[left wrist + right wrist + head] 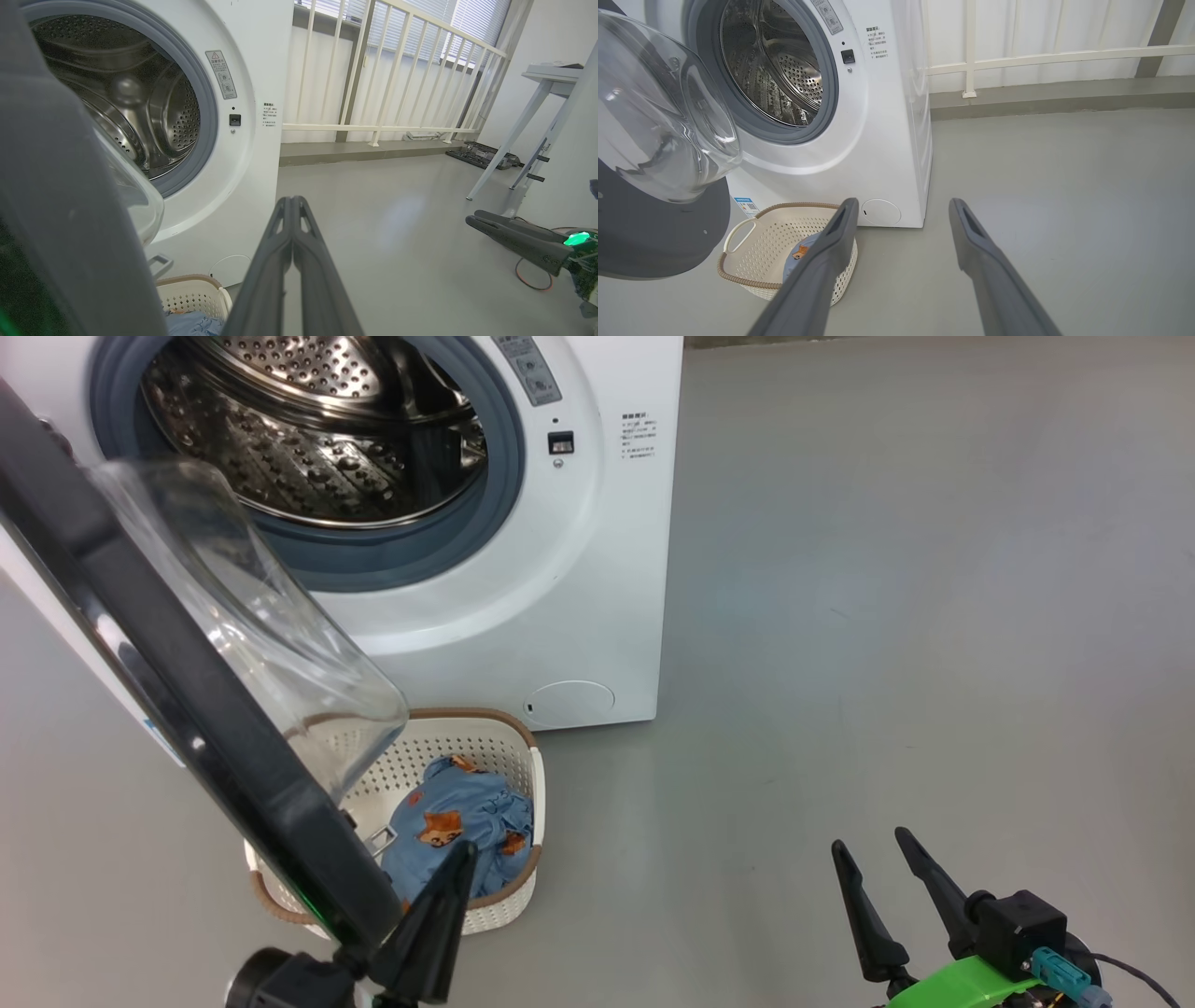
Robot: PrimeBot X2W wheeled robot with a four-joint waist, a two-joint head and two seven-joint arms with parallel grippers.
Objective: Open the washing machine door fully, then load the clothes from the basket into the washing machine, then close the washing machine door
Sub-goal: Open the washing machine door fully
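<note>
The washing machine door (177, 663) stands partway open, swung out to my left on its hinge. Its black rim crosses the head view at a slant and its glass bowl (261, 616) faces the drum (308, 439). It is not fully open, so that step comes first.

My left gripper (456, 863) has its two fingers pressed together into a single blade. It sits low, just beside the free end of the rim, on the side that faces the washing machine (607, 569). The rim blurs into a grey mass in the left wrist view, so I cannot say whether the fingers are touching it or only close to it.

My right gripper (870, 845) has its fingers spread wide and holds nothing. It hangs over bare floor (887, 616), well apart from the machine.

The basket (525, 747) stands on the floor just in front of the machine. The door overhangs its left part in the head view. The clothes (467, 821) lie bundled inside it, under my left fingers.

To do this well, I would:
- Lay the flat of the shut fingers against the inner face near the free edge, where the leverage is best.
- Push away from the machine along the hinge's arc, not in a straight line, because the glossy rim looks easy to slip off.
- Stay above the basket rim so nothing gets nudged.
- Ease off as the hinge reaches its stop.
</note>
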